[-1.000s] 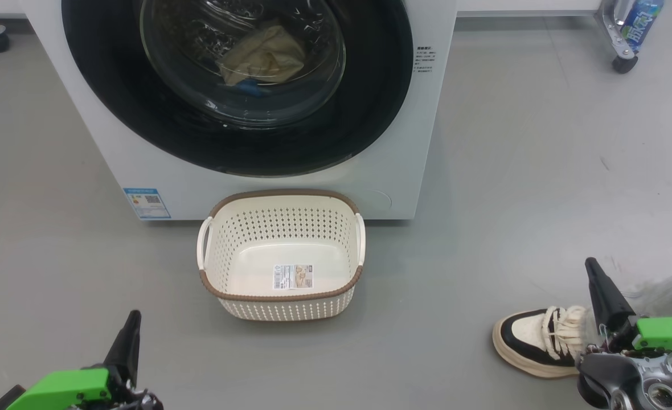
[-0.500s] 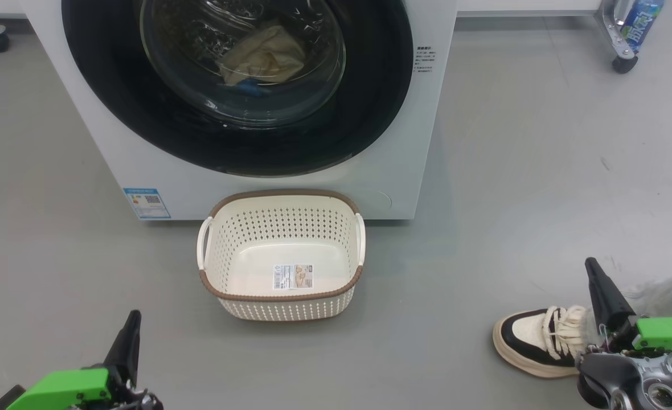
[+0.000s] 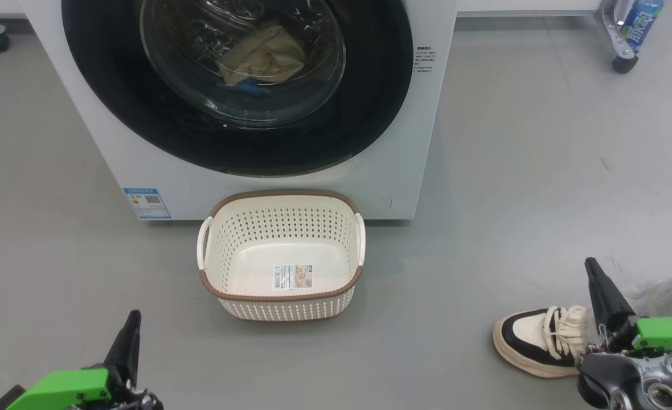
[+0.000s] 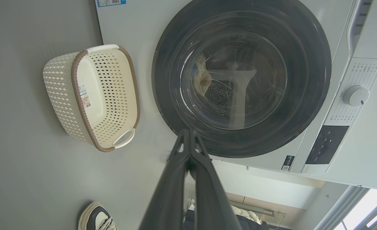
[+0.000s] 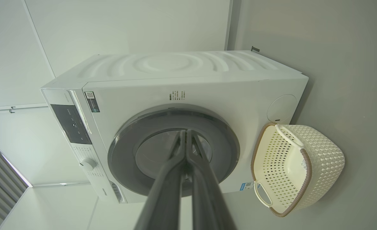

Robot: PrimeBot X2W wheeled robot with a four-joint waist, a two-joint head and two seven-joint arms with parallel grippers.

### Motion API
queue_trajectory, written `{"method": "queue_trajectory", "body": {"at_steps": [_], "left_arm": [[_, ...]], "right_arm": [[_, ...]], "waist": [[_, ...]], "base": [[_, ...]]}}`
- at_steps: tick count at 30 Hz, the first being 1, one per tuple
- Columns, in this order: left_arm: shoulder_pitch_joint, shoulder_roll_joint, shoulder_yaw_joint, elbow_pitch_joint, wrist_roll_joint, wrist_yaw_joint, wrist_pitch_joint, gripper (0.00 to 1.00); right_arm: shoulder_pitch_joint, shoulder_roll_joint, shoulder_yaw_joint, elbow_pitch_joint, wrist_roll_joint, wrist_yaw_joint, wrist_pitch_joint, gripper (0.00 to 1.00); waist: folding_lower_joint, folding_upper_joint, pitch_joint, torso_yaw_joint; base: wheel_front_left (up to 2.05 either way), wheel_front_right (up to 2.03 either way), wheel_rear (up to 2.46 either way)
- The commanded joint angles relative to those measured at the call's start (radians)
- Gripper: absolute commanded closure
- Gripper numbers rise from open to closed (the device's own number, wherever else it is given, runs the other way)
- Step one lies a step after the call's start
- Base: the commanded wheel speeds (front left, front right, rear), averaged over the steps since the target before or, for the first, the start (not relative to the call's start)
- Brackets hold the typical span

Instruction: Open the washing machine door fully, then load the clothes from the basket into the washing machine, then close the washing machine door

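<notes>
The washing machine [image 3: 114, 154] is a big white box standing on the grey floor [image 3: 512, 171]. The washing machine door [image 3: 370, 102] is shut flat on its front. The door has a wide black ring and a round glass middle. Through the glass you can see the clothes [image 3: 265, 57] lying inside the drum. They are pale yellow, with a small blue bit [image 3: 250, 86] just under them. A blue sticker [image 3: 147, 203] sits low on the front of the machine, on the left.

The basket [image 3: 282, 297] stands on the floor just in front of the machine, below the door. It is cream with little holes, a brown rim and white handles. You can see the label [image 3: 293, 277] on its floor.

The left gripper [image 3: 134, 319] is low at the left, well apart from the basket and touching nothing. In the left wrist view its fingers [image 4: 175, 179] are pressed together, with nothing between them. The right gripper [image 3: 592, 270] is low at the right, far from the basket. In the right wrist view its fingers [image 5: 166, 185] are together too, and hold nothing.

A black and white shoe [image 3: 535, 341] with cream laces is on the floor just beside the right gripper. A blue bottle [image 3: 640, 23] stands far off at the top right, next to a small wheel [image 3: 625, 62]
</notes>
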Motion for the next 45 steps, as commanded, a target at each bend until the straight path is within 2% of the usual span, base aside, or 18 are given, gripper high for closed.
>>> {"method": "queue_trajectory", "body": {"at_steps": [1, 45], "left_arm": [[-0.050, 0.009, 0.034, -0.029, -0.005, -0.007, 0.007, 1.00], [-0.050, 0.009, 0.034, -0.029, -0.005, -0.007, 0.007, 1.00]], "right_arm": [[-0.057, -0.006, 0.015, -0.031, -0.009, -0.003, 0.005, 1.00], [-0.057, -0.005, 0.014, -0.031, -0.010, -0.003, 0.006, 1.00]], "waist": [[0.0000, -0.0001, 0.000, 0.000], [0.0000, -0.0001, 0.000, 0.000]], "base": [[0.00, 0.00, 0.00], [0.00, 0.00, 0.00]]}}
